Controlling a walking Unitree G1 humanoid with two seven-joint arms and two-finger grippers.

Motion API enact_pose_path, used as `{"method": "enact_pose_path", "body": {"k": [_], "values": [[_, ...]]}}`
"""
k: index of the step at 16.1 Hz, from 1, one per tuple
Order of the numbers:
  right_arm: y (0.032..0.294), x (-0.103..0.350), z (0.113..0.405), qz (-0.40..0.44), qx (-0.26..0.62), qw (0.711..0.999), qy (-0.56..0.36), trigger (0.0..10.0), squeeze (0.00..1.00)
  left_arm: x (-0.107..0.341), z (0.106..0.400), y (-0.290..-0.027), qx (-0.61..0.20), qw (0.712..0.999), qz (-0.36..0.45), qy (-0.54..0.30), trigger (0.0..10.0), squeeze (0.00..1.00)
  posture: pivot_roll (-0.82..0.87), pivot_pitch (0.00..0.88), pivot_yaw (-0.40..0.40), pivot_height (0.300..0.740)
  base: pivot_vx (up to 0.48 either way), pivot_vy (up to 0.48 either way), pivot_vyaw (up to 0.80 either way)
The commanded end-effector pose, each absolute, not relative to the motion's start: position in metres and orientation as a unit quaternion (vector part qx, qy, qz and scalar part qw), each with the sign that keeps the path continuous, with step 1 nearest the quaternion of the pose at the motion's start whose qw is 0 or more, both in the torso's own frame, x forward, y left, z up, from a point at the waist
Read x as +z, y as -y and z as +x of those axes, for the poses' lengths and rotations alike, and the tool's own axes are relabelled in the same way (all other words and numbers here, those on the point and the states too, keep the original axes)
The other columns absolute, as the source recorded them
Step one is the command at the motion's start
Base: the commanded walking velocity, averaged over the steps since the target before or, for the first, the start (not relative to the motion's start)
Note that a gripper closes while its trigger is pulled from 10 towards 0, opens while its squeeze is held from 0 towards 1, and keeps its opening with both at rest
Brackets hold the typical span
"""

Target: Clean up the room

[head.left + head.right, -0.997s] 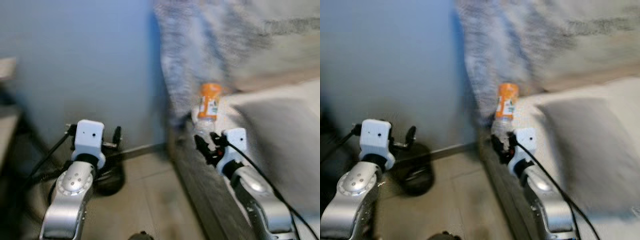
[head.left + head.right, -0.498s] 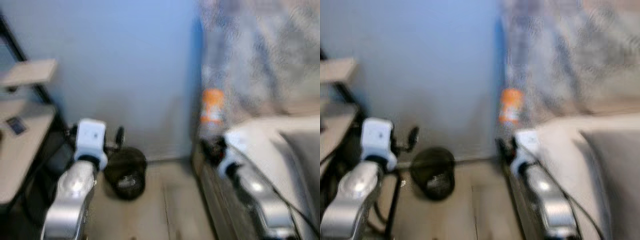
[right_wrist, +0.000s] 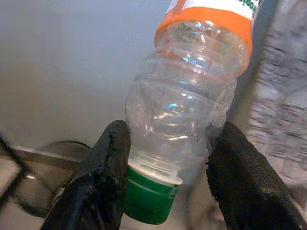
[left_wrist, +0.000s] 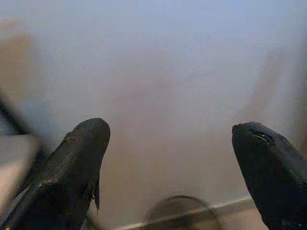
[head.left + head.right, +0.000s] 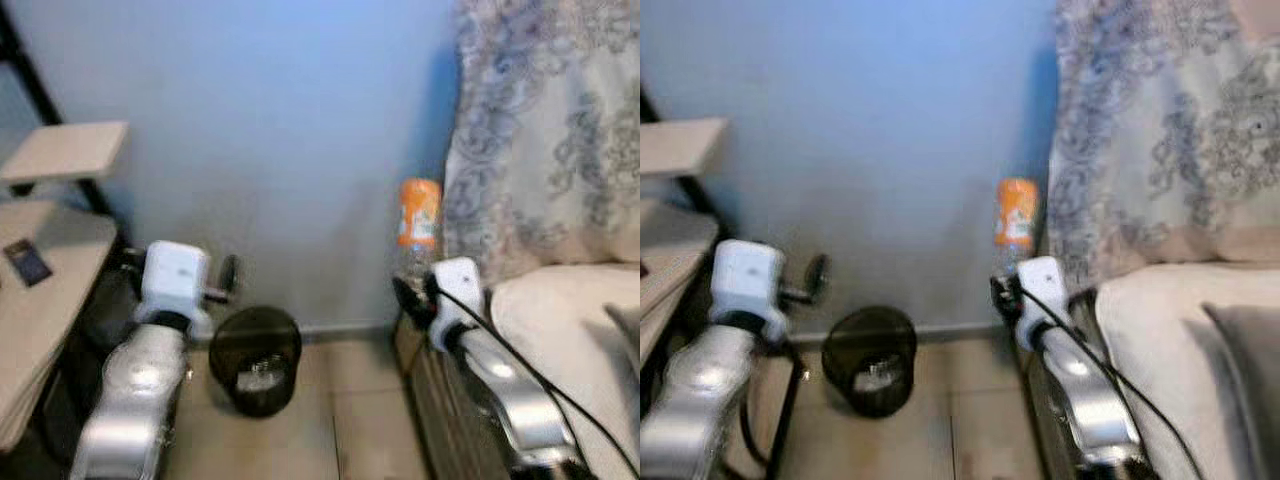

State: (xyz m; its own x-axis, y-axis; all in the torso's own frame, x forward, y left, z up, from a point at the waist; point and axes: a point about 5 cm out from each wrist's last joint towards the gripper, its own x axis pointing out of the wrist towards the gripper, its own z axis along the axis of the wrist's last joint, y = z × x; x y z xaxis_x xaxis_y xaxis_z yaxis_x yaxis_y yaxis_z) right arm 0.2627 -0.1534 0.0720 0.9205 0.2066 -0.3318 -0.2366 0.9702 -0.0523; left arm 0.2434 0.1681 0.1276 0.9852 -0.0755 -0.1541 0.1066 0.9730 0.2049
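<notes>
My right gripper [image 3: 168, 167] is shut on a clear plastic bottle [image 3: 187, 110] with an orange label and a green cap, held upside down by its neck. In the eye views the bottle [image 5: 418, 225] stands up from the right gripper [image 5: 412, 295] in front of the blue wall, beside the bed's edge. A black mesh waste bin [image 5: 256, 358] sits on the floor against the wall, low and to the left of the bottle. My left gripper [image 4: 168, 139] is open with nothing in it, raised beside the bin and facing the wall; the left arm [image 5: 170, 290] is at the left.
A bed [image 5: 560, 320] with pale sheets and a patterned grey blanket [image 5: 550, 130] takes the right side. A wooden shelf unit [image 5: 50, 200] with a black frame stands at the left. Tiled floor [image 5: 340, 430] lies between them.
The camera has swung left and steadied: the waste bin and the shelf now show more fully and the bed has slid right. The right gripper still holds the bottle.
</notes>
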Motion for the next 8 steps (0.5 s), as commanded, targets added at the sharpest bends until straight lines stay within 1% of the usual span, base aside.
{"method": "enact_pose_path", "body": {"k": [1,4,6,7,8], "values": [[0.149,0.078,0.266,-0.042,0.119,0.981,-0.15,10.0,0.0,0.13,0.243,-0.175,-0.037,0.99,0.118,-0.07,10.0,0.02,0.09,0.0,0.01,0.74,0.33,0.0,0.0],[0.147,0.076,0.267,-0.068,0.141,0.976,-0.151,10.0,0.0,0.128,0.242,-0.175,-0.041,0.989,0.12,-0.073,10.0,0.02,0.09,0.0,0.014,0.74,0.33,0.0,0.0],[0.144,0.074,0.264,-0.08,0.168,0.97,-0.155,10.0,0.0,0.127,0.241,-0.174,-0.042,0.989,0.119,-0.073,10.0,0.02,0.09,0.0,0.012,0.74,0.328,0.0,0.8],[0.142,0.071,0.261,-0.068,0.184,0.966,-0.165,10.0,0.0,0.126,0.24,-0.175,-0.04,0.99,0.116,-0.074,10.0,0.02,0.09,0.0,0.01,0.74,0.319,0.0,0.8],[0.141,0.068,0.257,-0.074,0.21,0.96,-0.172,10.0,0.0,0.124,0.237,-0.174,-0.038,0.991,0.102,-0.072,10.0,0.02,0.09,0.0,0.009,0.74,0.319,0.0,0.8]]}}
